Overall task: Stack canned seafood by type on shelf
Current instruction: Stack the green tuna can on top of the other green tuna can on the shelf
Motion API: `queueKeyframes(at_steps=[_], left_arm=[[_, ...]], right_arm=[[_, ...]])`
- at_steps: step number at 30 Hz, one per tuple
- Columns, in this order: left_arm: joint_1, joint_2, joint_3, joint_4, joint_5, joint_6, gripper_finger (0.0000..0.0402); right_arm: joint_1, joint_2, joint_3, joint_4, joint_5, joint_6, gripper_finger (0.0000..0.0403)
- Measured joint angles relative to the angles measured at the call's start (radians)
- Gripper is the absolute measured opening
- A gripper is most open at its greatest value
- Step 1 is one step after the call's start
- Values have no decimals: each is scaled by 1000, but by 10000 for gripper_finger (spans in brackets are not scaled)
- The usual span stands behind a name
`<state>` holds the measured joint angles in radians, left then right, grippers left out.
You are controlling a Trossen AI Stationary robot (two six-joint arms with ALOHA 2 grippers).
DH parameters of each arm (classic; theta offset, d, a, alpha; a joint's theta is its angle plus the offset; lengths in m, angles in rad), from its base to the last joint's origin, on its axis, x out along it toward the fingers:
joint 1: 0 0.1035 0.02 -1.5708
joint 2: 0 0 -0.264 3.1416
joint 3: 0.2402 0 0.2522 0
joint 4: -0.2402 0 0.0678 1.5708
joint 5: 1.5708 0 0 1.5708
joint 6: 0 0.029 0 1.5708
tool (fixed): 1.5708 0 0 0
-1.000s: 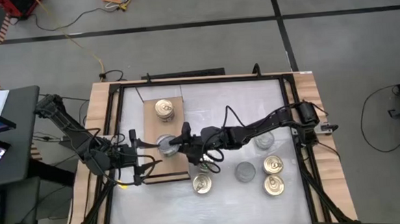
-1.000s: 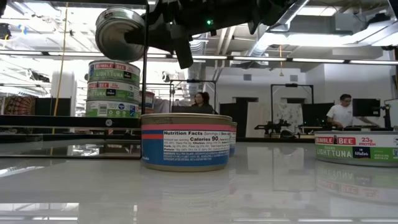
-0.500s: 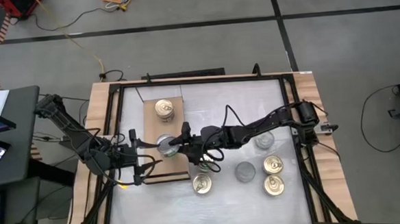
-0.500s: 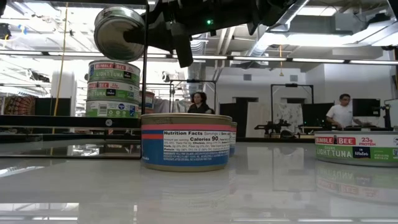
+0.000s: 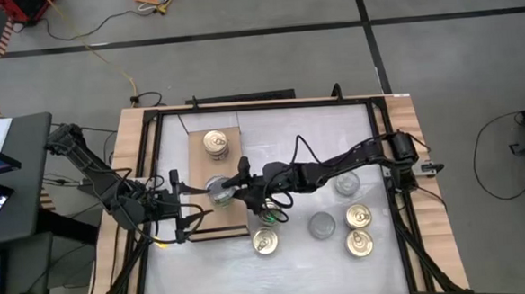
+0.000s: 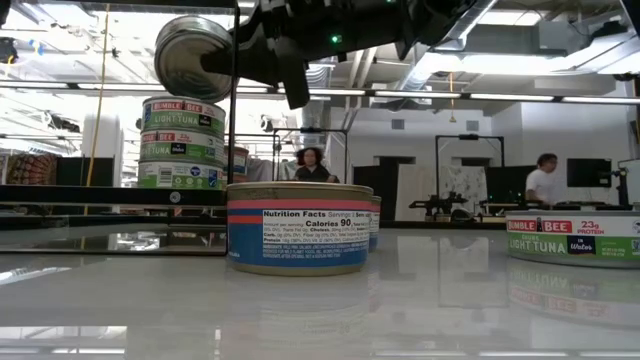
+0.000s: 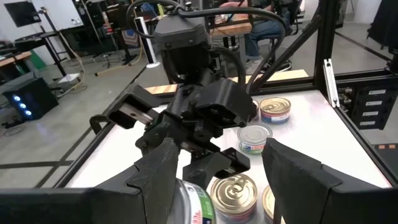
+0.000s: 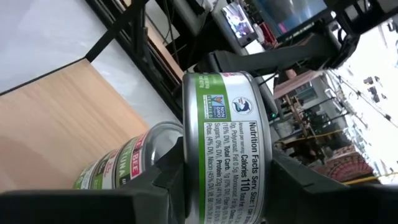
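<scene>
Right now the right pincer (image 5: 231,190) is clenched on a green-labelled tin (image 8: 224,149), carried on its side over the shelf (image 5: 198,150) at centre-left of the high view; in the low view this tin (image 6: 193,55) hangs at upper left, its round face toward the camera, above and apart from a stack of light tuna tins (image 6: 182,142). In the high view that stack stands at mid-shelf, under the carried tin. The left pincer (image 5: 191,200) sits at the shelf's left edge with its fingers spread, grasping nothing; its wrist view looks at the right arm. Other tins wait on the tabletop (image 5: 289,137): a blue-and-pink tin (image 6: 298,240) at centre of the low view, gold tops (image 5: 357,218) and grey tops (image 5: 321,224) at lower right of the high view. Step in hand: placing a carried tin. Next move likely calls for turning the tin flat, lining it over the matching stack, lowering, then releasing.
</scene>
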<state>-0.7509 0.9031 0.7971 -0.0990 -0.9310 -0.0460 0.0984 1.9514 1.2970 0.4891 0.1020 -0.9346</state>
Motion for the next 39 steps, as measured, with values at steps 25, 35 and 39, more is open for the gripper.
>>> queueKeyframes(at_steps=[25,35,39], left_arm=[[0,0,0,0,1,-3,224],[8,0,0,0,0,4,224],[10,0,0,-3,7,-4,224]], right_arm=[[-13,0,0,25,-129,-14,204],[-19,52,99,-10,-186,-17,182],[-10,115,178,-64,-168,-58,183]])
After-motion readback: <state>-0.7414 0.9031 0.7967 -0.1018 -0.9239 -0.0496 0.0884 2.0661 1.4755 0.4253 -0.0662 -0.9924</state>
